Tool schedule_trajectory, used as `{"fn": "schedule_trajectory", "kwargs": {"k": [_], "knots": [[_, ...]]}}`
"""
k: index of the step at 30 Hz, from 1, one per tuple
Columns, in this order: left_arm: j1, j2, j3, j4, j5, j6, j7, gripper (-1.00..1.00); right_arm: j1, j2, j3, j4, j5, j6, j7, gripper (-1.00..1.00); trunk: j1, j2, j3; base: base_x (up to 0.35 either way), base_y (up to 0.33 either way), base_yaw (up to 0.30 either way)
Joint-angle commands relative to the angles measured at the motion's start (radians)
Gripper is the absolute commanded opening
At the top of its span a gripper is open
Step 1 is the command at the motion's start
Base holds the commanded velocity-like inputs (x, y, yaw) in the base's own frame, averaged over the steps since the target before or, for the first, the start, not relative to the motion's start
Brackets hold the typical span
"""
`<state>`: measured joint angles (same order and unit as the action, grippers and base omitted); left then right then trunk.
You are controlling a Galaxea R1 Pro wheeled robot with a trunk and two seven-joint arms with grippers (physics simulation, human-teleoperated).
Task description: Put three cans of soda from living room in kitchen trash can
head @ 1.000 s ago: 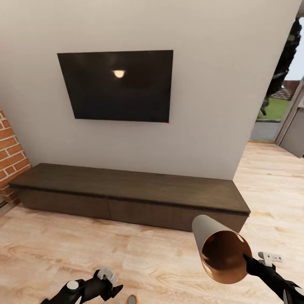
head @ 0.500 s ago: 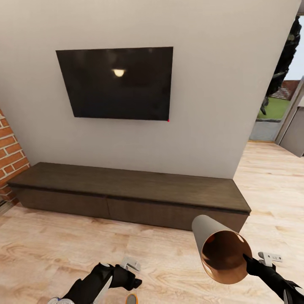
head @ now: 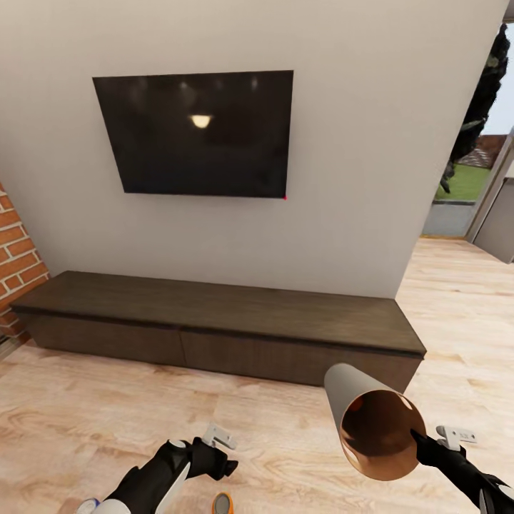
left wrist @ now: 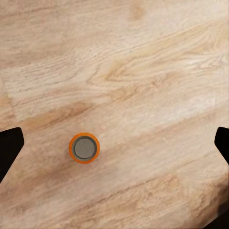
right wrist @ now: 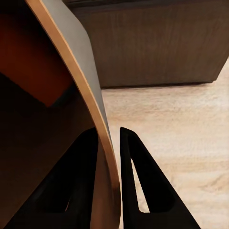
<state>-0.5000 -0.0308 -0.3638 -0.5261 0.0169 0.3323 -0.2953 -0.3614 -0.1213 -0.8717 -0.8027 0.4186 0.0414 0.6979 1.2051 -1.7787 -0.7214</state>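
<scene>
Soda can (left wrist: 85,147) stood upright on floor, frame bottom. My left gripper (left wrist: 114,148) spread wide above. My right gripper (right wrist: 109,157) pinched tash can (head: 373,425) rim, mouth tipped toward me.

left arm: swung in from the lower left corner of the head view toward the middle over the last second, then drew back slightly. left gripper (head: 223,457) now sits just up and left of the soda can (head: 223,504) on the wood floor (head: 86,421). head camera: tipped down a little, so the tv (head: 196,132) sits higher in frame.
</scene>
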Motion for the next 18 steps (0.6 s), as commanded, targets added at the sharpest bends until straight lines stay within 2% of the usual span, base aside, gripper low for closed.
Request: {"fn": "schedule_trajectory", "kwargs": {"k": [1,7,10,11,13,16,18], "knots": [[0.0,0.0,0.0,0.0,0.0,-0.003,0.003,1.0,-0.001,0.0,0.0,-0.001,-0.012,0.002,0.005,-1.0,0.004,-0.007,-0.004,0.0,0.0,0.0],[0.0,0.001,0.0,0.0,0.001,-0.008,0.004,1.0,-0.001,-0.001,0.006,-0.019,-0.012,0.007,0.011,-1.0,0.027,-0.049,-0.026,0.0,0.0,0.0],[0.0,0.002,0.0,0.0,0.001,-0.009,0.004,1.0,-0.002,-0.001,0.008,-0.051,-0.01,0.013,0.038,-1.0,0.038,-0.07,-0.039,0.0,0.0,0.0],[0.0,0.002,0.0,0.001,0.001,-0.01,0.004,1.0,-0.002,0.0,0.009,-0.091,-0.009,0.019,0.056,-1.0,0.042,-0.077,-0.043,0.0,0.0,0.0],[0.0,0.002,0.0,0.001,0.0,-0.01,0.004,1.0,-0.002,-0.001,0.009,-0.133,-0.01,0.051,0.066,-1.0,0.05,-0.091,-0.053,0.0,0.0,0.0],[0.0,0.002,0.0,0.001,0.0,-0.01,0.005,1.0,-0.002,-0.001,0.011,-0.209,-0.012,0.145,0.08,-1.0,0.061,-0.112,-0.067,0.0,0.0,0.0],[0.0,0.002,0.0,0.001,0.0,-0.01,0.004,1.0,-0.002,-0.001,0.011,-0.246,-0.011,0.169,0.099,-1.0,0.069,-0.126,-0.076,0.0,0.0,0.0]]}}
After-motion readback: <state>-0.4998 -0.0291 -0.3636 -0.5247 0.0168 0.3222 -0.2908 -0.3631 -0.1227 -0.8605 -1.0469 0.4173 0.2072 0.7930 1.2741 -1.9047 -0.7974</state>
